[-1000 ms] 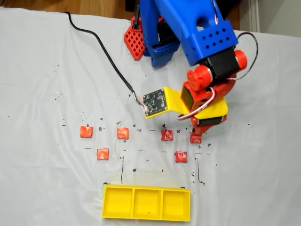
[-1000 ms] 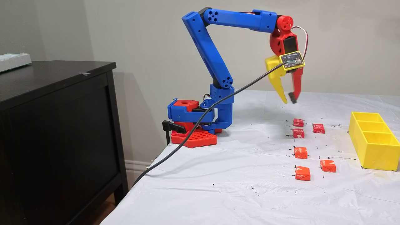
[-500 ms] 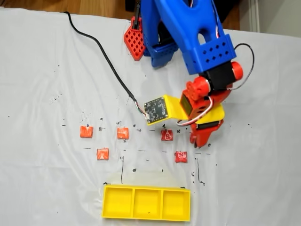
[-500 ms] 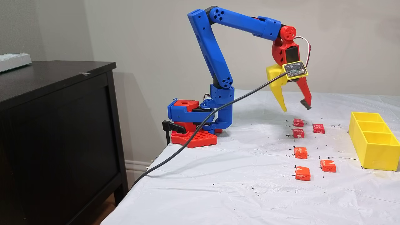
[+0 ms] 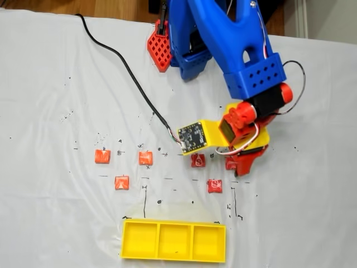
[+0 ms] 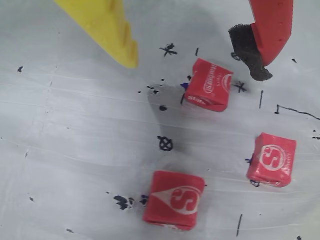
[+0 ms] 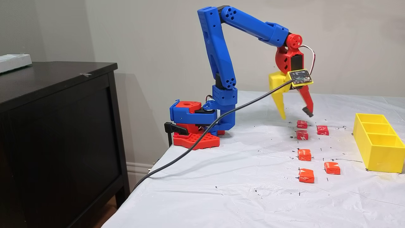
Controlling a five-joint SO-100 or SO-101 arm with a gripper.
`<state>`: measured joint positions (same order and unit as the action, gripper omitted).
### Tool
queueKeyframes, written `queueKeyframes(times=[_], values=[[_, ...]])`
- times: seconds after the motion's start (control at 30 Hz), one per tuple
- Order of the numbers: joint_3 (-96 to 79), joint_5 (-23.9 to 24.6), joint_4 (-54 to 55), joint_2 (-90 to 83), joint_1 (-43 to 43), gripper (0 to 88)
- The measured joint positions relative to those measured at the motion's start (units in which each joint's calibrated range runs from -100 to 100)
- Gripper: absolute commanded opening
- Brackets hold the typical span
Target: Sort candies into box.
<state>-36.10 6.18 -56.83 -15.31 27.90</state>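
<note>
Sorting not yet begun: we find all six candies on the white sheet and the box empty.

Reading the top-down fixed view from left to right, we note three small square orange-red wrapped candies, then two darker red wrapped candies with white marks, with the third darker one largely hidden under the gripper there but plain in the side fixed view. The flat yellow plastic three-compartment box holds nothing, so we judge every transfer outstanding. The two-finger gripper stands wide open and grips nothing. In the wrist view the yellow finger lies left of the nearest darker candy and the red padded finger above and right of it, neither touching.
</note>
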Motion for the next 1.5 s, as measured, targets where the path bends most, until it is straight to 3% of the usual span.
queueKeyframes(times=[0.47, 0.77, 0.9, 1.0, 1.23, 1.5], values=[[1.37, -0.98, 4.44, 6.01, -0.94, 28.6], [3.42, -1.51, 4.92, 11.25, -0.94, 22.2], [5.47, -2.20, 4.84, 13.79, -0.94, 13.0], [7.44, -2.54, 4.84, 16.07, -0.94, 0.5], [9.24, -2.98, 4.52, 17.68, -0.86, 0.2], [3.85, -3.71, 3.17, 7.87, 0.23, 0.1]])
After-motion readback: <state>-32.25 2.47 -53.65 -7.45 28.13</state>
